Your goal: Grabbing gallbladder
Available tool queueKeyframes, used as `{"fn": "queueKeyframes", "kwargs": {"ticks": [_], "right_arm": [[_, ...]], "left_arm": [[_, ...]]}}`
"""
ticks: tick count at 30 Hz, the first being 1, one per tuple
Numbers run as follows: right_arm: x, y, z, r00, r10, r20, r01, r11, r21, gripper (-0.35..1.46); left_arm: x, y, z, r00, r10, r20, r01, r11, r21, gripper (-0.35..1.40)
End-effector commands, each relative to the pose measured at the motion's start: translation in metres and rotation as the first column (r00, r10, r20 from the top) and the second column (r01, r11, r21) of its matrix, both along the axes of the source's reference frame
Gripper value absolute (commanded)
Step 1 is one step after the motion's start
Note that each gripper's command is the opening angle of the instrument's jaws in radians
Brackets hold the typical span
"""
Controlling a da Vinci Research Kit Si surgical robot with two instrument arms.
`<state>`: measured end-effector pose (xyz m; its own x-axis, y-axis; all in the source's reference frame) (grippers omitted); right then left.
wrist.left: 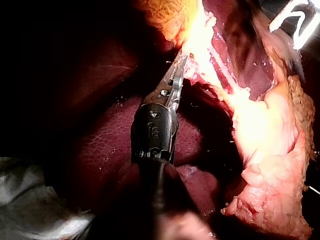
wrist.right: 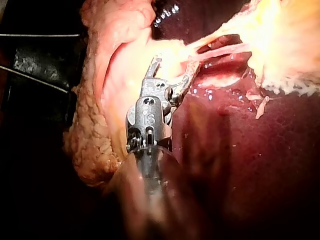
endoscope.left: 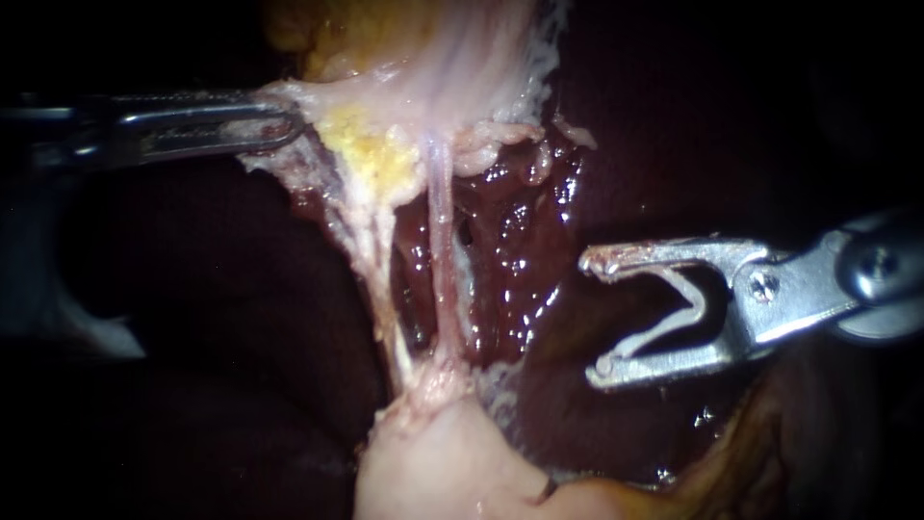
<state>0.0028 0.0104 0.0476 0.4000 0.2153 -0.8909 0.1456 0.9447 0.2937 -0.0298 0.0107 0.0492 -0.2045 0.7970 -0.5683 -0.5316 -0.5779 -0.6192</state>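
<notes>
Gallbladder (endoscope.left: 452,67) tissue, pale pink with a patch of yellow fat (endoscope.left: 371,154), sits at the far side of the exposed liver (endoscope.left: 520,250) bed. The left instrument (endoscope.left: 284,125) reaches in level from the left, and its claw is clamped on the gallbladder's ragged pale edge, as the left wrist view also shows. That hold looks meant to draw the sac sideways. Thin pale tubes (endoscope.left: 441,241) run taut from the gallbladder across the glistening dark-red liver to a pale fleshy mass (endoscope.left: 433,462) at the near side. Held tight like this, they stand clear of the liver surface and can be told apart.

The right instrument (endoscope.left: 597,316) comes in from the right, low over the liver. Its claw is spread wide, with a clear gap between the two toothed halves and nothing in it. The open mouth faces the stretched tubes but stays apart from them, just beside the wet liver bed. It seems poised to take a second hold on the gallbladder, which lies well above its present line. No counter is in sight.
</notes>
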Motion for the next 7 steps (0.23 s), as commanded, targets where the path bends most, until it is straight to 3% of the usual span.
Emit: {"fn": "queueKeyframes", "kwargs": {"ticks": [1, 7], "right_arm": [[0.0, 0.0, 0.0, 1.0, 0.0, 0.0, 0.0, 1.0, 0.0, 0.46], [0.0, 0.0, 0.0, 1.0, 0.0, 0.0, 0.0, 1.0, 0.0, 0.46]], "left_arm": [[-0.0001, -0.0001, 0.0, 1.0, -0.001, -0.001, 0.001, 1.0, 0.0, -0.35], [-0.0003, -0.0002, -0.0001, 1.0, -0.003, -0.002, 0.003, 1.0, -0.001, -0.35]]}}
